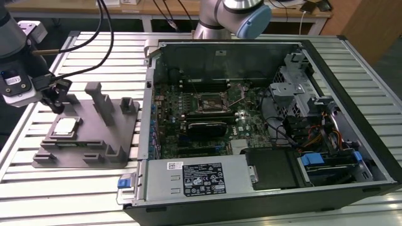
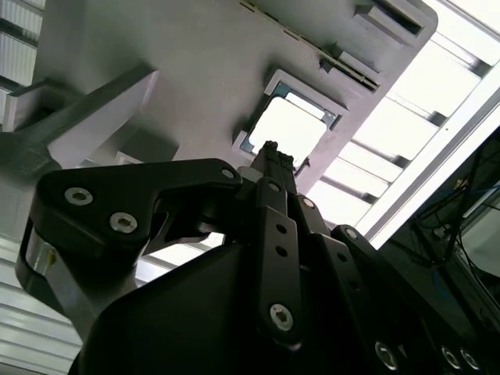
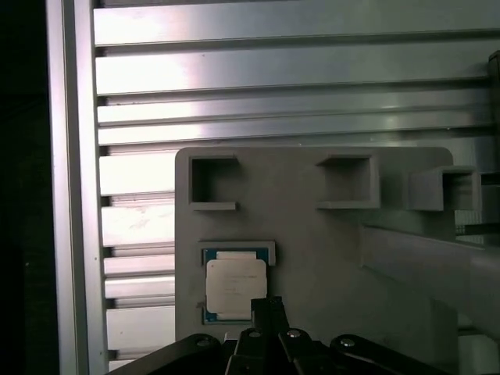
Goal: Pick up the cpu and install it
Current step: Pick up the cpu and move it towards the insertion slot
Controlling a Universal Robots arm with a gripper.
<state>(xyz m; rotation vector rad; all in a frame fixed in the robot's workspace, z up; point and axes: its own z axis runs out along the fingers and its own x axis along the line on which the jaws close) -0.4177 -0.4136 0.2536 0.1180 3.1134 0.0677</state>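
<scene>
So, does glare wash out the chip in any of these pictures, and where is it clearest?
In the second wrist view the chip is blown out to plain white, as are the table slats beside the grey holder. In the first wrist view the chip is evenly lit and clearest; glare lies on the slats. In the exterior view its top shines mildly.

Ext view: high up, tilted down, wide. It looks across the slatted table (image 1: 75,188) and takes in the whole open PC case (image 1: 226,43) plus the grey fixture plate (image 1: 94,136) toward the exterior view's left. First wrist view: straight down on the plate, close, gripper (image 3: 266,306) tip just poking in. Second wrist view: v. close, oblique along the gripper linkage, which blocks most of the foreground, plate beyond. Overlap: all 3 catch the plate pocket w/ cpu (image 3: 234,285) and table slats beside it.
</scene>
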